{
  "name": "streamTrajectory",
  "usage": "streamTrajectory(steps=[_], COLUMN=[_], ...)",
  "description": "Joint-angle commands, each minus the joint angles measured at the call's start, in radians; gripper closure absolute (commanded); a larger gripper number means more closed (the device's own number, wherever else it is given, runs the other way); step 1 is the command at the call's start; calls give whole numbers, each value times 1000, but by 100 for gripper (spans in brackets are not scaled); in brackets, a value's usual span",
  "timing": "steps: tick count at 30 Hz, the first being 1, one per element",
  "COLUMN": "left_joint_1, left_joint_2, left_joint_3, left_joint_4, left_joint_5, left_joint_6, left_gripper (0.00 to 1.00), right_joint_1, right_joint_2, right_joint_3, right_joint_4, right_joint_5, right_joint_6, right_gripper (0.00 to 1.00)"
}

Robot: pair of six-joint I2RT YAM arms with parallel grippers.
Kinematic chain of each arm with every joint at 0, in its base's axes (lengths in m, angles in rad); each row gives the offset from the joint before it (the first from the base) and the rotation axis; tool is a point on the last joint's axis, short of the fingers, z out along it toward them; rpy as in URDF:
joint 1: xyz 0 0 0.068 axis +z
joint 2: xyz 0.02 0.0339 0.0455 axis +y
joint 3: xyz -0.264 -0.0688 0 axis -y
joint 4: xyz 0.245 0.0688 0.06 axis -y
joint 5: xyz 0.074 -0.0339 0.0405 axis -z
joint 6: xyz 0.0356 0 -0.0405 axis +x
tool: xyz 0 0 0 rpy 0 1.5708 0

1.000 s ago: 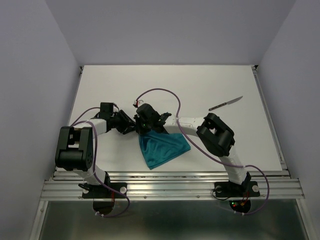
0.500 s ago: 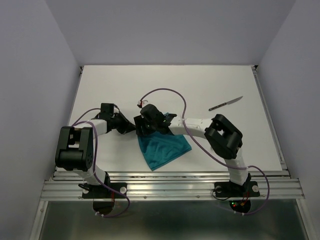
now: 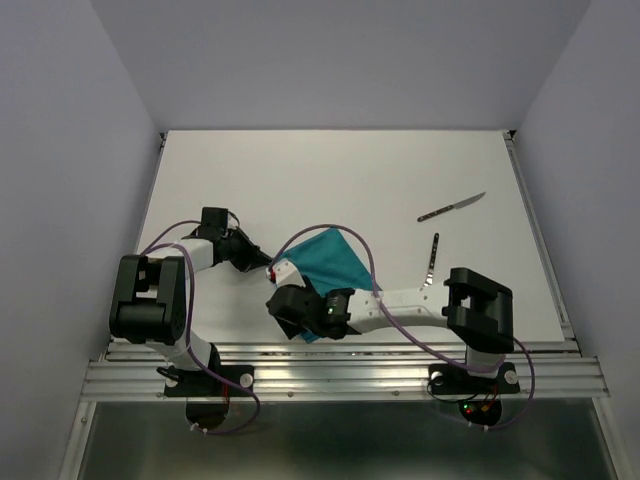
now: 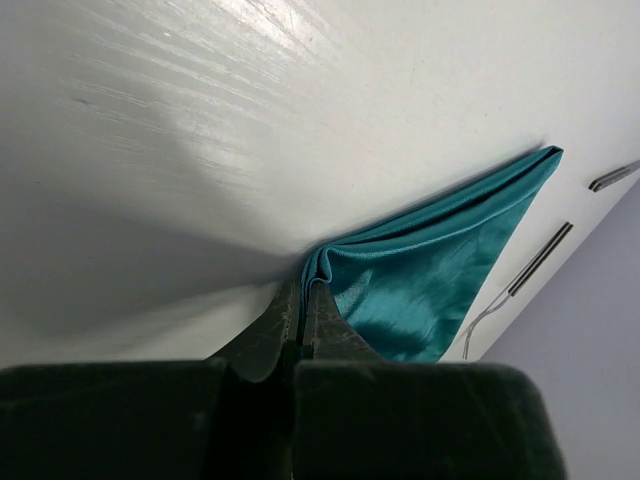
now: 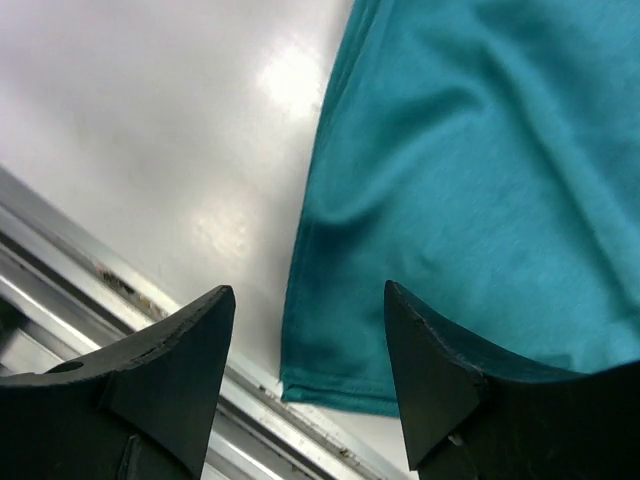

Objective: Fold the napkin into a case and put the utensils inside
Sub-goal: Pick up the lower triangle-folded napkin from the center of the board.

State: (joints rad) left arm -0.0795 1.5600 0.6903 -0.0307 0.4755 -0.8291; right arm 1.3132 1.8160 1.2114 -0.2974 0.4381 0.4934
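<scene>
The teal napkin (image 3: 328,260) lies folded on the white table, its near corner close to the front rail. My left gripper (image 3: 266,262) is shut on the napkin's left corner; in the left wrist view the cloth (image 4: 430,265) bunches into the closed jaws of that gripper (image 4: 303,290). My right gripper (image 3: 300,322) hovers open over the napkin's near corner (image 5: 300,385), and the right wrist view shows nothing between the fingers of the gripper (image 5: 308,292). The silver fork (image 3: 432,258) lies right of the napkin. Farther back to the right lies the dark-handled knife (image 3: 452,207).
The metal front rail (image 3: 340,365) runs just below the napkin's near corner and shows in the right wrist view (image 5: 60,270). Purple cables loop over both arms. Grey walls enclose the table on three sides.
My right gripper opened, let go of the napkin and swung toward the front rail. My left gripper shut on the cloth's left corner. The napkin's back part now shows, and so does the fork.
</scene>
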Motion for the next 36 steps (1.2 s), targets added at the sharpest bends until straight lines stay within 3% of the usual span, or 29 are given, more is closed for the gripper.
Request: streamTrajectory(steps=[1,14,18,19,21,36], left_joint_1=[-6,-5,-5,-6,-6,-6], left_joint_2=[-40,-55,-57,-60,-60,-106], left_joint_3=[0,11,11,11,14,46], left_joint_4=[-29,-51,-54,-57,-60,-133], left_joint_5=[-24,-48,-54,-55,-58,-124], left_joint_6=[-5,-16,-16,-16,-13,13], left_gripper=[100,100,100,100,100,100], right_joint_1=[50,73,73,73,73,18], right_joint_2=[38,105,98,92,71,-148], right_joint_3=[25,-18,-35,-36,-46,-216], right_joint_4=[-74,-43,-28,-19,-8,224], right_joint_5=[143,113,108,109,113,-91], right_joint_6=[33,59,68,65,60,63], right_gripper=[35,51,76,87,97,99])
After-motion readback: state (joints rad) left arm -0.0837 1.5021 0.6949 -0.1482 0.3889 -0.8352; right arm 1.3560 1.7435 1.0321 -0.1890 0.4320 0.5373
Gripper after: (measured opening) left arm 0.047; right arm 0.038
